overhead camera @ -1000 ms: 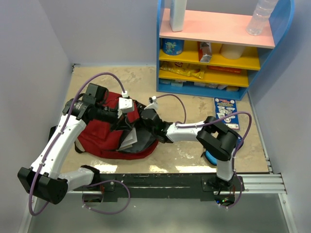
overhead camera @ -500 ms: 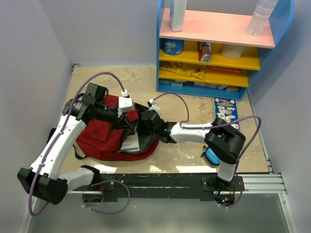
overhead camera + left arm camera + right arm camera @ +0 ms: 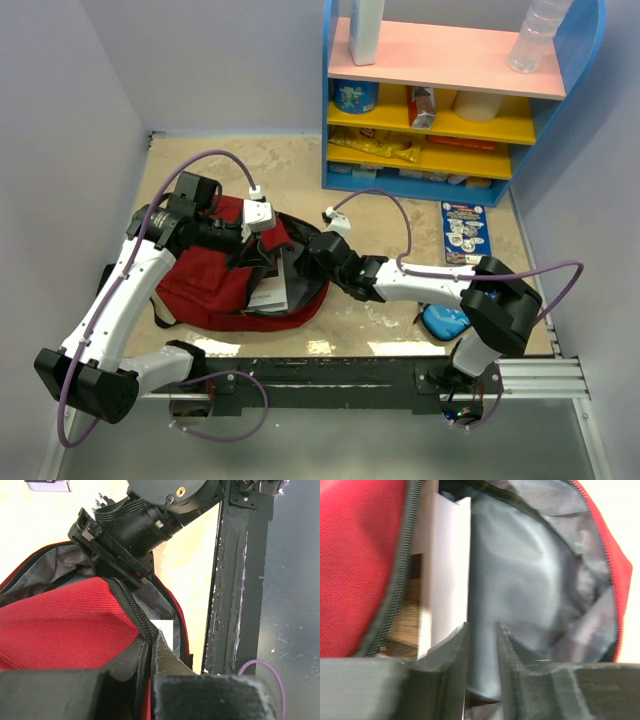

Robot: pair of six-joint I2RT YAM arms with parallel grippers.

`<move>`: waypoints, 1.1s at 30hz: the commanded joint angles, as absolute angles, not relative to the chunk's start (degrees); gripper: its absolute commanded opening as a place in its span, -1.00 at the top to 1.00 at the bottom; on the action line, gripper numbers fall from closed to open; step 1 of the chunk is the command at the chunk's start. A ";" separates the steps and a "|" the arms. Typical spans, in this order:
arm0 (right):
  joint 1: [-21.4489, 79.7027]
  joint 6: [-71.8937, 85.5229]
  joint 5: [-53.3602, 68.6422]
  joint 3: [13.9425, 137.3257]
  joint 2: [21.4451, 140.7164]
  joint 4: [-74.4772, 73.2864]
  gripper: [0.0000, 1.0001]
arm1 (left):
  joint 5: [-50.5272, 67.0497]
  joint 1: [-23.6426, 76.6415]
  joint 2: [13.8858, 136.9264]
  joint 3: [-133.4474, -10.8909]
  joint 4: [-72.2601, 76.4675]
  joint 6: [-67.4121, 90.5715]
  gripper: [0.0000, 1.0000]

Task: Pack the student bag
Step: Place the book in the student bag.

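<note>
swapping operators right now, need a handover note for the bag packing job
Left gripper: shut on the zipper edge of the large dark red fabric backpack, holding its mouth open.
Right gripper: at the mouth, jaws narrowly apart; cannot tell if they pinch the grey lining.
Done: a white book is inside.
To do: likely pack the thin blue-covered booklet and small blue pouch lying outside, then zip.

Pale lavender walls (image 3: 230, 60) box in a beige marbled desk (image 3: 290, 165), pretty evenly lit. Far right there's a blue shelf unit (image 3: 328, 100) with a pink top board (image 3: 440, 55) and yellow shelves (image 3: 500, 130).
</note>
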State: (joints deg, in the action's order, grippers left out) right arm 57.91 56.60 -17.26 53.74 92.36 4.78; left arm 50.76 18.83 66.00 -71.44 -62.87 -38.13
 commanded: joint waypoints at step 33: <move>62.31 55.64 -15.66 58.36 97.90 12.01 0.99 | 53.61 19.25 65.65 -73.74 -61.08 -38.50 1.00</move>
State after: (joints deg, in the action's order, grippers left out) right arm 60.60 55.13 -17.02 56.86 97.19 4.84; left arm 50.70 18.83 66.00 -71.44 -62.83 -38.17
